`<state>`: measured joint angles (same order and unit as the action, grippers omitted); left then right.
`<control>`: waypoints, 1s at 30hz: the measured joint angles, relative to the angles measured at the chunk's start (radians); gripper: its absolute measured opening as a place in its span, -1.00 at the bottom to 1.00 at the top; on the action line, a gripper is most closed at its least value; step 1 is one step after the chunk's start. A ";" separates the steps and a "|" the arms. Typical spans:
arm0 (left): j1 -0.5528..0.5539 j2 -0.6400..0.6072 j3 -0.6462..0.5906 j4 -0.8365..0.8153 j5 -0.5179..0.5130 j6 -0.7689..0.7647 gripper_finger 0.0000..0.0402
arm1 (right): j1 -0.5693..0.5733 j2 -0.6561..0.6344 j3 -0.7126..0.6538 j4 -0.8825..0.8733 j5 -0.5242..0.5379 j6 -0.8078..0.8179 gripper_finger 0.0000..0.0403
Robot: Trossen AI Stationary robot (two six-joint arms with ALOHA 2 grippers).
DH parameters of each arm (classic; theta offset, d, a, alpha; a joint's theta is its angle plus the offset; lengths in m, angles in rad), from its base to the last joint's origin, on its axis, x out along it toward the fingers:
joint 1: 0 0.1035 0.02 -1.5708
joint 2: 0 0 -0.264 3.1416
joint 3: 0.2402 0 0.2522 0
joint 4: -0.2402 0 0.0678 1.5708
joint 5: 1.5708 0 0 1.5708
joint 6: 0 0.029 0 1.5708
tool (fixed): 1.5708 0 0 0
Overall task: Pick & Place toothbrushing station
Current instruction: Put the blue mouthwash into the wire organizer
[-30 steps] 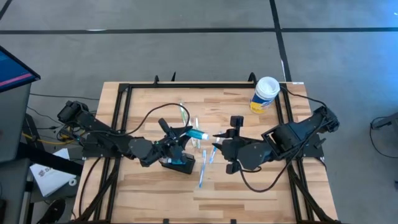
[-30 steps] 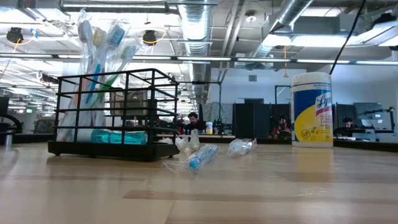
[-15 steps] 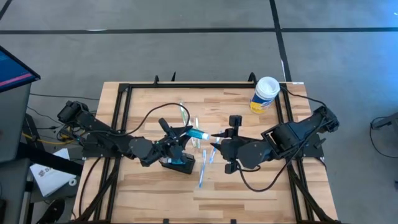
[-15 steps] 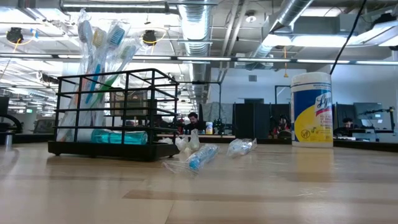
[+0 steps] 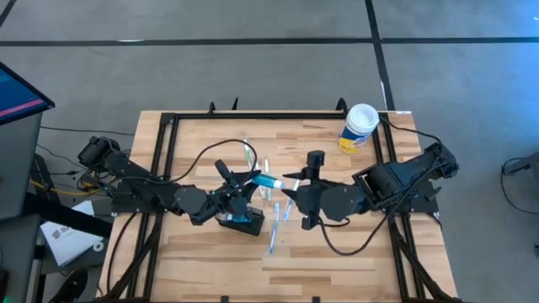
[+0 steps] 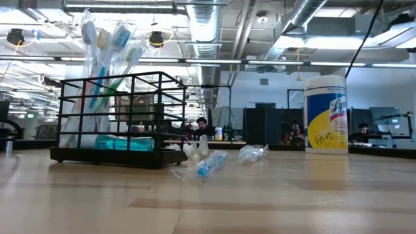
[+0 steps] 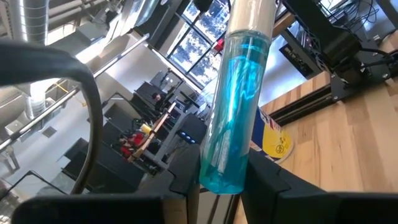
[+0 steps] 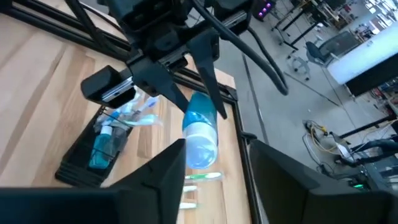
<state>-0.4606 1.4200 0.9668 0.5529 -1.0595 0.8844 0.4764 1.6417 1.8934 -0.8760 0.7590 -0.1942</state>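
Two arms meet over the middle of the table [image 5: 337, 261] in the high view: the left gripper [image 5: 253, 183] hangs high above the toothbrushing station [image 5: 242, 222], clenched on a blue tube [image 5: 269, 181] that points away from the station toward the right gripper [image 5: 290, 187], which sits just beyond the tube's far end. A few wrapped toothbrushes [image 5: 275, 227] lie loose on the wood beside the station, and a yellow-and-white canister [image 5: 360, 126] stands well apart from it near the table's far edge. In the low view neither gripper shows; the station [image 6: 117, 120], a black wire holder, stands flat on the table with several wrapped brushes [image 6: 107, 45] upright in it and a teal tube [image 6: 123, 142] lying along its floor, while loose wrapped brushes [image 6: 209, 164] rest just beside it. The left wrist view confirms the grasp: the tube's base [image 7: 236, 106] is pinched between the left fingers. In the right wrist view the right claw is released, its fingers standing either side of the tube's white-capped end [image 8: 200, 134] with gaps showing, and the station [image 8: 93, 152] lies below. By my reading the job is part done: some items are stowed, this tube is in mid-handover or about to be lowered in, and the loose brushes beside the station are yet to be packed.
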 joint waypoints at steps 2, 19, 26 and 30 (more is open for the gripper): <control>0.000 0.000 0.000 0.000 0.005 -0.001 -0.62 | -0.003 0.000 0.000 -0.002 -0.002 -0.001 -0.06; 0.000 0.000 0.000 -0.001 0.074 -0.056 -0.62 | -0.007 0.095 0.000 0.039 -0.001 -0.159 0.14; 0.000 0.000 0.000 0.000 0.074 -0.060 -0.63 | -0.010 0.098 0.000 0.091 0.028 -0.199 0.01; 0.000 0.000 0.000 -0.005 0.095 -0.082 -0.62 | -0.013 0.098 0.000 0.101 0.028 -0.210 -0.09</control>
<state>-0.4606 1.4204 0.9668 0.5480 -0.9649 0.8023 0.4633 1.7397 1.8935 -0.7750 0.7872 -0.4038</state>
